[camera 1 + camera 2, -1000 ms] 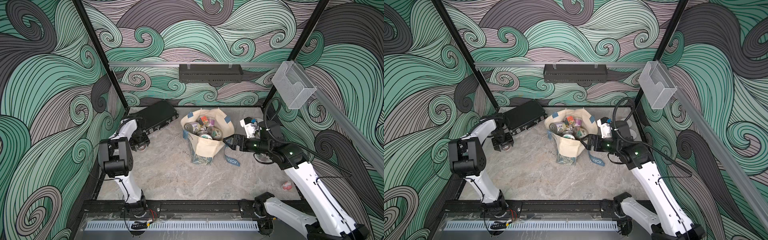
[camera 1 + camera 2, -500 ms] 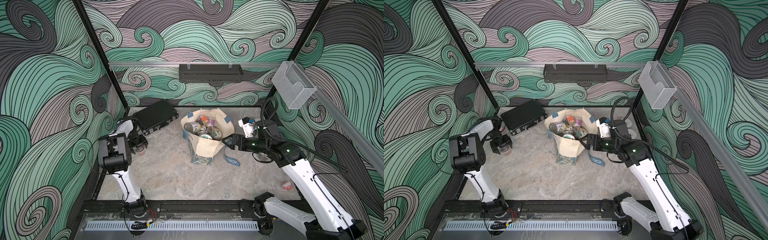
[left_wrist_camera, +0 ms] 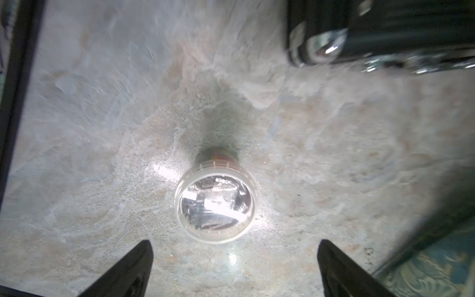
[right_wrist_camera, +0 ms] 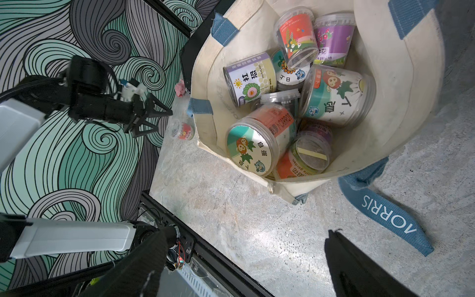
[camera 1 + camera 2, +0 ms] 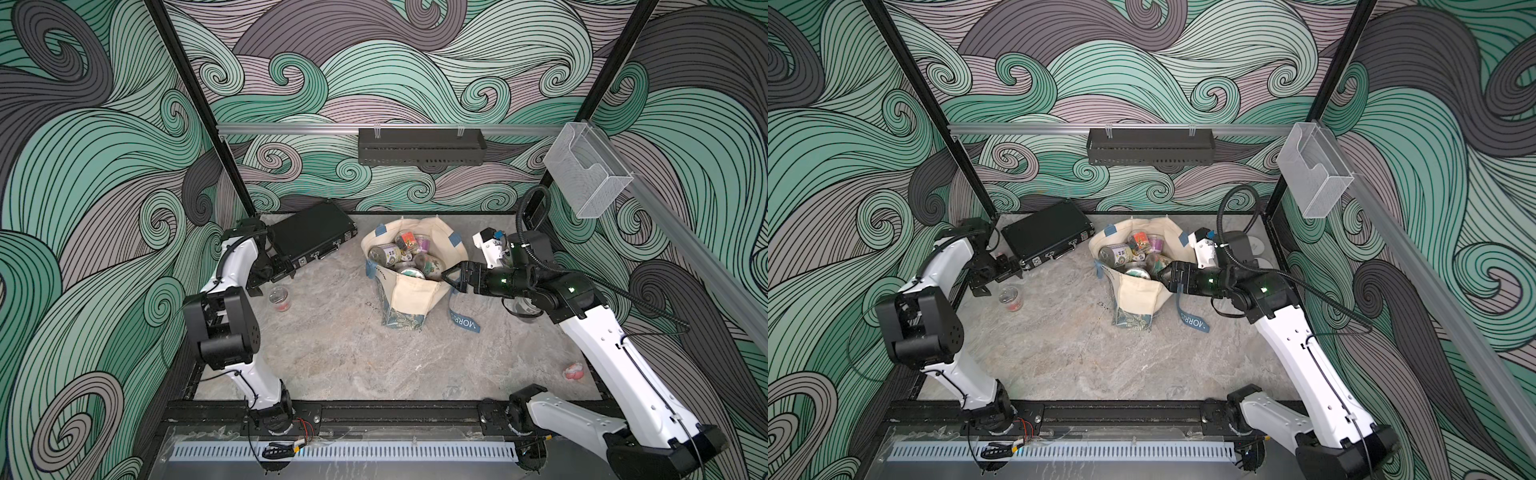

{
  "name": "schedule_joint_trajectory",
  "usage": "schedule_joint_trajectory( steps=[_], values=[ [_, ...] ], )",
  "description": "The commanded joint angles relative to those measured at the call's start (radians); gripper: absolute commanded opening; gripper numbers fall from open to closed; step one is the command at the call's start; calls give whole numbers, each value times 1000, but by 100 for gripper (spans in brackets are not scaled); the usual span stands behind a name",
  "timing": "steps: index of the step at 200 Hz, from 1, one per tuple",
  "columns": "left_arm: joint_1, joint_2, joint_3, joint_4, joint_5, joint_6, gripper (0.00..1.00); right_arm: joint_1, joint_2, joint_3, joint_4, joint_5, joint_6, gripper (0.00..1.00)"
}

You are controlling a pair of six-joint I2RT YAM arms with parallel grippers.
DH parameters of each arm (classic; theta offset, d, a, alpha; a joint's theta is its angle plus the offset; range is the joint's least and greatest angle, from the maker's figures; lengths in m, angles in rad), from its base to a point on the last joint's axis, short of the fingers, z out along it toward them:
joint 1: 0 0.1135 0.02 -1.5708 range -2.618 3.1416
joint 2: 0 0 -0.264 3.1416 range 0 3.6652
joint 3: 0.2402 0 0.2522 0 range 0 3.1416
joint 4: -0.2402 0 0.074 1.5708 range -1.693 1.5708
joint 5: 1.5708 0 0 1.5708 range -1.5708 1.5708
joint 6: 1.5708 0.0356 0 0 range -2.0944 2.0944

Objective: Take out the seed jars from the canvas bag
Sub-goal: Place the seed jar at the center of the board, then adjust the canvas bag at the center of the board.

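Jars (image 4: 259,151) lie heaped in the bag (image 4: 401,102). Through the right wrist camera I count at least 8 of them. Most are tipped on their sides with printed labels up, and 1 by the near rim shows a cartoon lid. In both top views the bag (image 5: 415,297) stands upright toward the back of the table (image 5: 332,357), mouth wide open. A lettered strap (image 5: 466,323) trails on the table at its right.

More than 1 jar (image 5: 279,297) is out of the bag. 1 stands on the table well to the left, just in front of the black case (image 5: 311,232), with a clear lid and something red at the bottom.

My left gripper (image 3: 235,244) hangs low over the table right beside that jar (image 3: 214,203). Its jaws are spread wide and hold nothing. The jar sits just ahead of the fingers (image 3: 133,262), clear of both.

My right gripper (image 5: 449,280) reaches in from the right and sits at the bag's right rim. Its jaws are also spread and empty. From the right wrist camera both fingers (image 4: 359,270) frame bare table in front of the bag. I cannot tell whether the tips touch the canvas.
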Motion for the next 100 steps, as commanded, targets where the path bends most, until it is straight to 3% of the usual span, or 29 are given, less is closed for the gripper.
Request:
schedule_joint_trajectory(
  steps=[1,49,71,100],
  values=[
    [-28,-133,42,64,110,0,99,-1,50,51,-6,-9,-29,98],
    [-335,-183,36,377,192,-15,99,4,261,181,10,-15,-49,90],
    [-414,-153,5,505,243,11,99,16,370,235,12,-11,-53,79],
    [-461,-102,-9,515,275,44,97,66,478,273,5,22,-62,65]
  ],
)
